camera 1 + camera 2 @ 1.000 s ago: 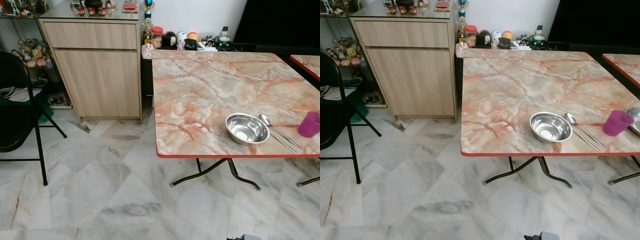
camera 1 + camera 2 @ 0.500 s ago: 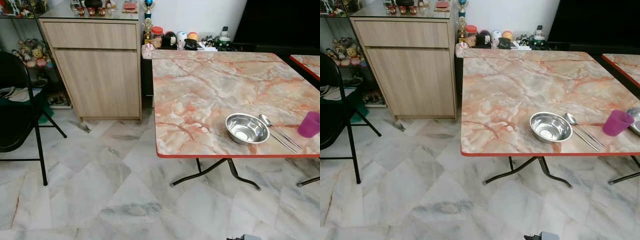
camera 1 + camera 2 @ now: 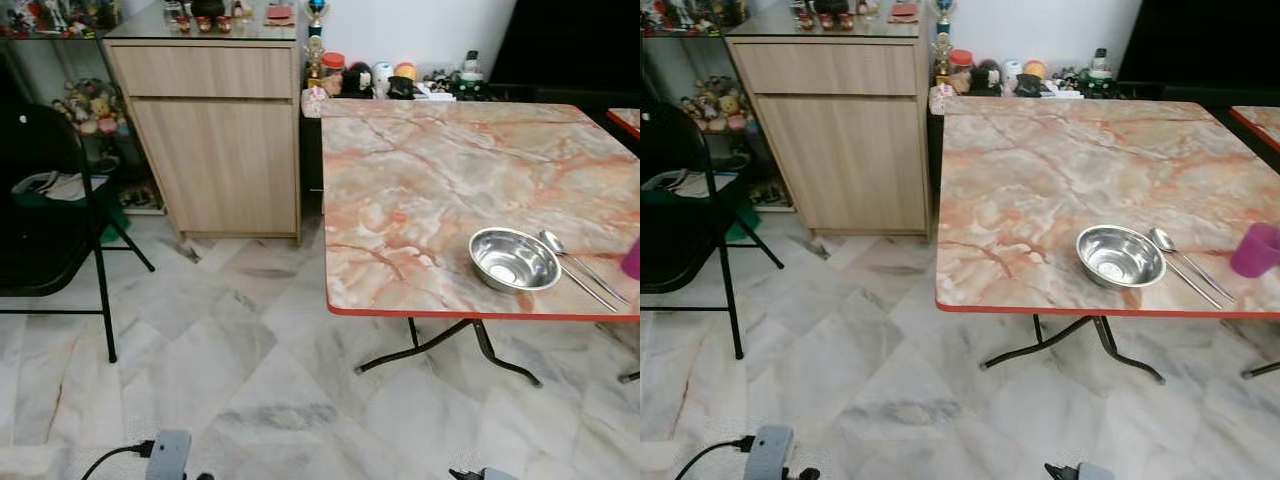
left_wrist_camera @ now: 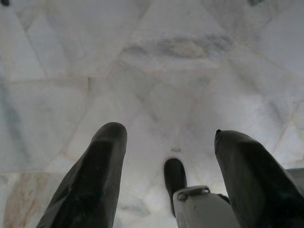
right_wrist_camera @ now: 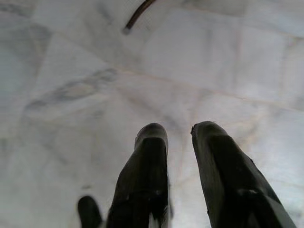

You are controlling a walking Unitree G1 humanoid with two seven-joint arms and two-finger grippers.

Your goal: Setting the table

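desk (image 3: 420, 190): marbled top with red edge, on our right; we stand off its near left corner, floor (image 3: 230, 370) between us and it
bowl (image 3: 514, 259): steel, empty, upright near the desk's front edge; we judge it placed there as one setting, within a seated person's reach
spoon (image 3: 578, 264): lies just beside the bowl on its right, handle toward the front edge, laid as you would for eating
cup (image 3: 1255, 249): purple, right of the spoon, at the frame edge
setting: bowl, spoon and cup sit close together in a row, so we judge this place is mostly laid
left claw (image 4: 168, 175): hangs low at our side, pointing at the floor, fingers set wide apart, holding nothing
right claw (image 5: 183, 175): also hangs low over the floor, fingers a narrow gap apart, nothing between them
bowl vs claws: bowl is up on the desk, ahead and to our right, well apart from both claws; right claw is the nearer one
why claws hang: we judge both arms idle while we walk or turn, no reach begun
cabinet (image 3: 215, 140): wooden, against the wall left of the desk, small items on top
chair (image 3: 50, 230): black folding one at far left
clutter (image 3: 400, 78): jars and small things behind the desk's far edge
next: we judge we need to step closer before any reach
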